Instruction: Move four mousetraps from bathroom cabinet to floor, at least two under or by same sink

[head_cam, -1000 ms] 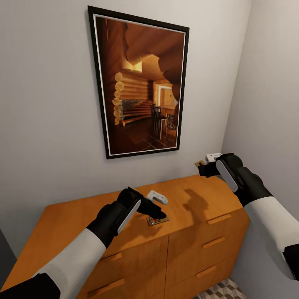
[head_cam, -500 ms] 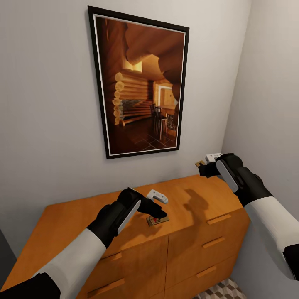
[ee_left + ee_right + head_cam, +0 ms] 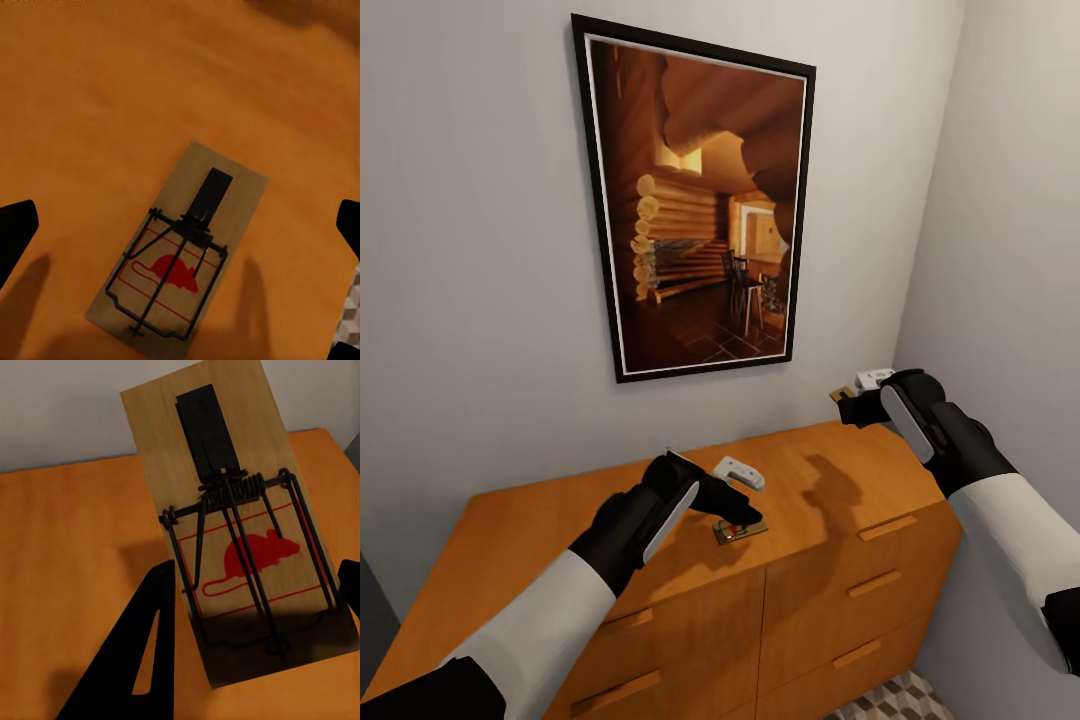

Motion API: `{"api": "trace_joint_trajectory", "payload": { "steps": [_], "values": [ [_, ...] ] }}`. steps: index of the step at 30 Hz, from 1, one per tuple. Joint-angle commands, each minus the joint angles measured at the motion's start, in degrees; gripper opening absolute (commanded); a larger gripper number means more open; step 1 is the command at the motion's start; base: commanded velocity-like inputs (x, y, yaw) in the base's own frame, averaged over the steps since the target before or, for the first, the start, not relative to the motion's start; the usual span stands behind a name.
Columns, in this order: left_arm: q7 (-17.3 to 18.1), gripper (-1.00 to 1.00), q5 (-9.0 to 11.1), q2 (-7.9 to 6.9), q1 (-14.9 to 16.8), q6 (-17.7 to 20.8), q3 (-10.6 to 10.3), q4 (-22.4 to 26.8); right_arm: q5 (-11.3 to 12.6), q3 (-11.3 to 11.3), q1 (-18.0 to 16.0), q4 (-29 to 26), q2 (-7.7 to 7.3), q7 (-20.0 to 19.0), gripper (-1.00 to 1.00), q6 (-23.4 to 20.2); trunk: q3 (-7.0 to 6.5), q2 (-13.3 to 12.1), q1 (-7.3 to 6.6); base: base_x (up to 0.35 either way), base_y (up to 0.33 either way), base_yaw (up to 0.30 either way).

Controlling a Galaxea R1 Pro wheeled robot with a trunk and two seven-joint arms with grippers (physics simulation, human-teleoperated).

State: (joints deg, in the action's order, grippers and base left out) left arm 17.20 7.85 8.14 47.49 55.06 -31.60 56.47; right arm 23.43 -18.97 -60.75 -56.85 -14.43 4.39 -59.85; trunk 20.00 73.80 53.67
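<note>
One mousetrap (image 3: 738, 531) lies flat on the orange-brown cabinet (image 3: 540, 530) top, near its front edge. It is a wooden board with black wire and a red mouse print (image 3: 180, 259). My left gripper (image 3: 751, 499) hovers just above it, open, with a fingertip (image 3: 16, 232) on either side and clear of the board. My right gripper (image 3: 855, 396) is raised above the cabinet's right end near the wall, shut on a second mousetrap (image 3: 232, 525), which tilts in its fingers. The other mousetraps and the sink are out of view.
A large framed picture (image 3: 700, 200) hangs on the wall behind the cabinet. A side wall (image 3: 1010, 250) stands close on the right. Drawer fronts with bar handles (image 3: 887, 527) face me. A patch of cube-patterned floor (image 3: 890, 700) shows at the cabinet's foot.
</note>
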Motion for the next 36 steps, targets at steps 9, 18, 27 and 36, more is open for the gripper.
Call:
{"api": "trace_joint_trajectory", "payload": {
  "steps": [9,18,27,36],
  "values": [
    [1.9,1.0,0.6,-0.79,0.4,1.8,-2.0,1.1,0.1,-0.2,1.5,0.5,-0.14,0.4,-1.0,-0.1,0.07,0.0,0.0,0.0,0.0,0.0],
    [2.3,1.0,0.6,-1.08,0.2,4.5,-2.7,2.1,-0.1,-0.3,2.7,0.0,-0.47,0.4,-1.0,-0.1,0.07,0.0,0.0,0.0,0.0,0.0],
    [2.3,1.0,0.7,-1.71,0.2,4.8,-2.7,4.4,-0.2,-0.3,2.7,-0.1,-0.51,0.4,-1.0,-0.1,0.07,0.0,0.0,0.0,0.0,-0.019],
    [2.2,1.0,0.6,-2.01,0.2,4.8,-2.6,5.0,-0.3,-0.3,2.8,-0.1,-0.58,0.4,-1.0,-0.1,0.04,0.0,0.0,0.0,0.0,-0.137]
  ]
}}
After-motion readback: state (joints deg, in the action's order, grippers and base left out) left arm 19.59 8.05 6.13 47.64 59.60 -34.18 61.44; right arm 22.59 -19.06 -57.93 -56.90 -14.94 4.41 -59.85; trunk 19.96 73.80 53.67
